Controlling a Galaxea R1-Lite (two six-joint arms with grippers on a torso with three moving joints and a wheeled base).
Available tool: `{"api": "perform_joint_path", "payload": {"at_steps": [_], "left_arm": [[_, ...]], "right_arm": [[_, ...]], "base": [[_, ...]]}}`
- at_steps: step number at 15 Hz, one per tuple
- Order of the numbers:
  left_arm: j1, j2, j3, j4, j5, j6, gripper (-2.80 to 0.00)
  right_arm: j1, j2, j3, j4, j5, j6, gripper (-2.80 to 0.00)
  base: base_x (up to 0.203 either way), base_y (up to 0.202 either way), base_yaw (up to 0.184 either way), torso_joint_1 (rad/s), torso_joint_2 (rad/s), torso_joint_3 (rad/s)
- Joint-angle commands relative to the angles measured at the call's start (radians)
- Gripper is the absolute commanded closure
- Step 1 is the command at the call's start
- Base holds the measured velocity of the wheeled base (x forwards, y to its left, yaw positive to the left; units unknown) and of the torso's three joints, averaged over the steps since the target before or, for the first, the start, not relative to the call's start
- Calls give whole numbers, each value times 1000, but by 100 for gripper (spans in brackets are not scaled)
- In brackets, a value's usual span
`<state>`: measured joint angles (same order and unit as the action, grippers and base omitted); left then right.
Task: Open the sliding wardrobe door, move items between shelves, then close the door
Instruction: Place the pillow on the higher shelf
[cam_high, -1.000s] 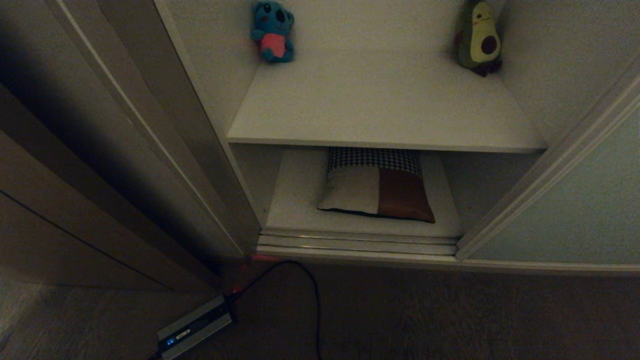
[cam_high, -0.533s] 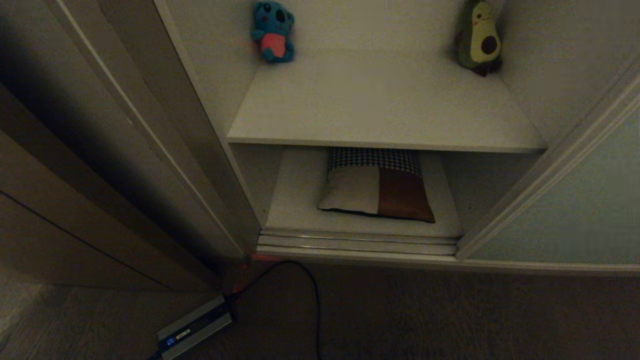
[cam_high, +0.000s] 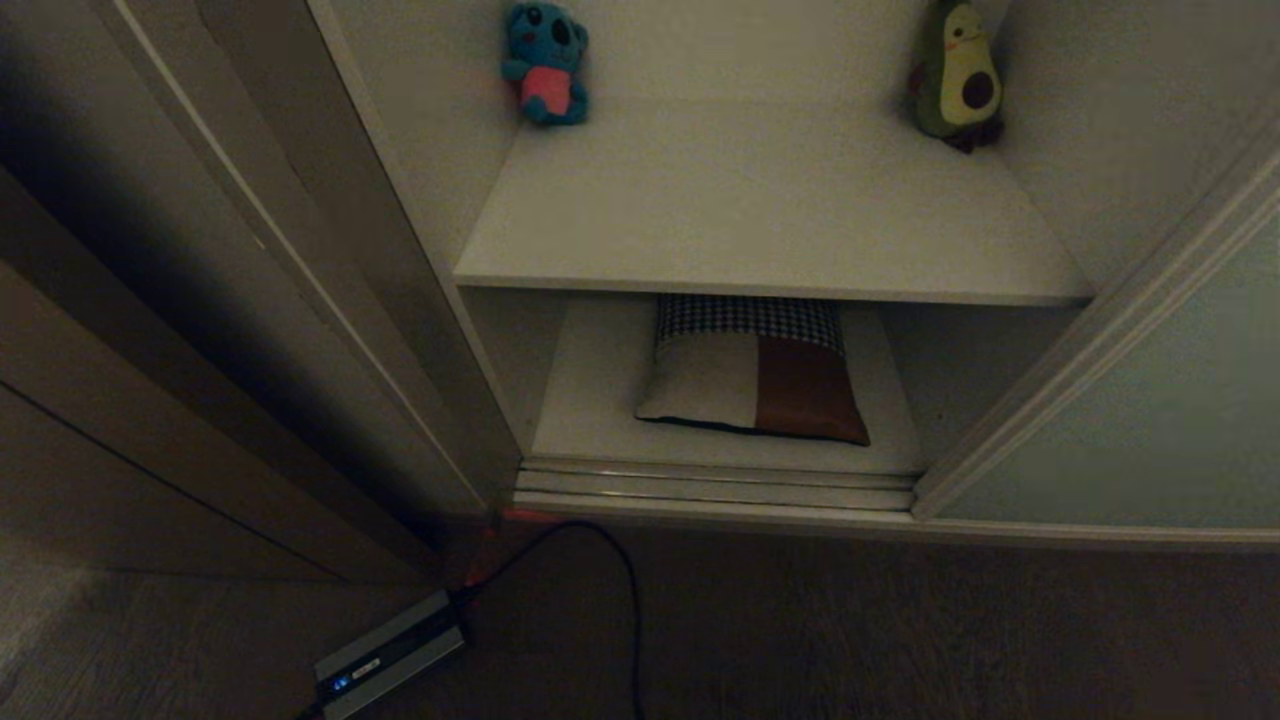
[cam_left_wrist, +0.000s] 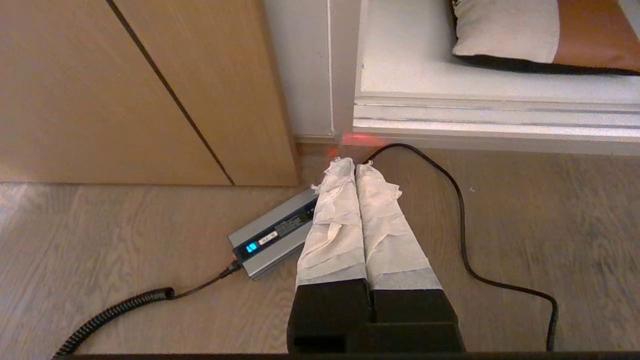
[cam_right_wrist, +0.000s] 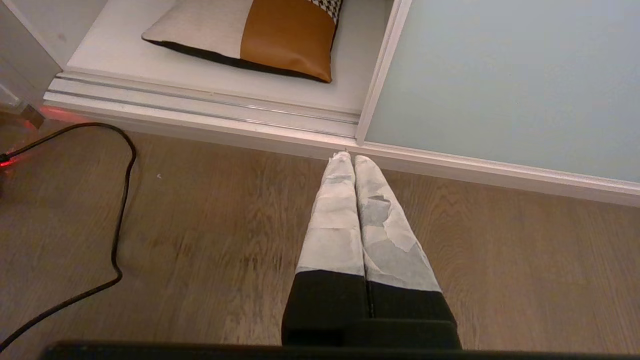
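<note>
The sliding wardrobe door, a pale grey-green panel, stands slid to the right, leaving the shelves exposed. On the upper shelf a teal koala plush leans at the back left and a green avocado plush at the back right. The cushion lies on the bottom shelf. Neither arm shows in the head view. My left gripper hangs shut over the floor near the wardrobe's left corner. My right gripper hangs shut just before the door's lower left corner. Both hold nothing.
A ribbed metal floor track runs along the wardrobe's front. A grey power adapter with a black cable lies on the wooden floor. Brown wooden panelling flanks the left.
</note>
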<state>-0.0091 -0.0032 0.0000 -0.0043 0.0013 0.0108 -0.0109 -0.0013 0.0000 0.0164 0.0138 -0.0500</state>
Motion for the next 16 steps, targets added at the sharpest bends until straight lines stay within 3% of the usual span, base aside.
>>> {"api": "perform_joint_path", "payload": {"at_steps": [1, 16], "left_arm": [[0, 4, 0, 0, 0, 0, 0], [0, 3, 0, 0, 0, 0, 0]], "right_arm": [[0, 1, 3, 0, 0, -1, 0], [1, 17, 1, 7, 7, -29, 0]], "base": [[0, 0, 0, 0, 0, 0], [0, 0, 0, 0, 0, 0]]}}
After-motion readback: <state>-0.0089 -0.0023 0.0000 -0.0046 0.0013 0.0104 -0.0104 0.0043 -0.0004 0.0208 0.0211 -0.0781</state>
